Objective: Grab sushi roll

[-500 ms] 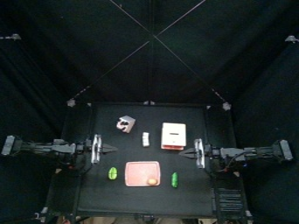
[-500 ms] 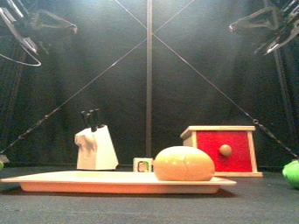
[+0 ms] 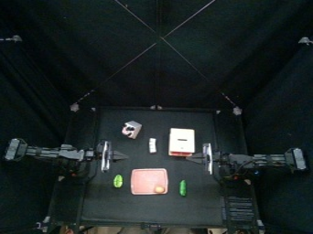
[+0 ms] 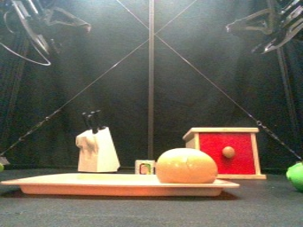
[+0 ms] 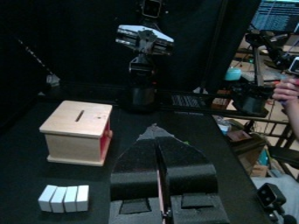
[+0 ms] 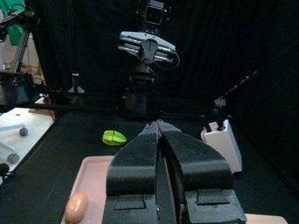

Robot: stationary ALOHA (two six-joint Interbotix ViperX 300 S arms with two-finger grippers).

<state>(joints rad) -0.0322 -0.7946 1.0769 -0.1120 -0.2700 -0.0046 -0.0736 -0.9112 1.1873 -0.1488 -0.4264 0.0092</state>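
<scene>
The task has barely begun — nothing is grasped yet. The sushi roll (image 3: 131,129) sits on the worktop (image 3: 210,123) toward the middle of its back part, just beside the beige box (image 3: 182,139) and apart from the pink tray (image 3: 149,183) nearer the front edge. A green piece (image 3: 119,181) rests on each side of the tray.

The left pincer (image 5: 156,131) is clenched on nothing, its jaws pressed together, and it hangs above the left edge of the worktop, well apart from the roll. The right pincer (image 6: 155,127) is likewise clenched and empty, over the right edge.

Everything is left to do: one arm — the left looks the closer — must release its jaws, reach in toward the roll, descend around it and clamp. The box beside the roll leaves little room on that side, so the approach likely needs care.
</scene>
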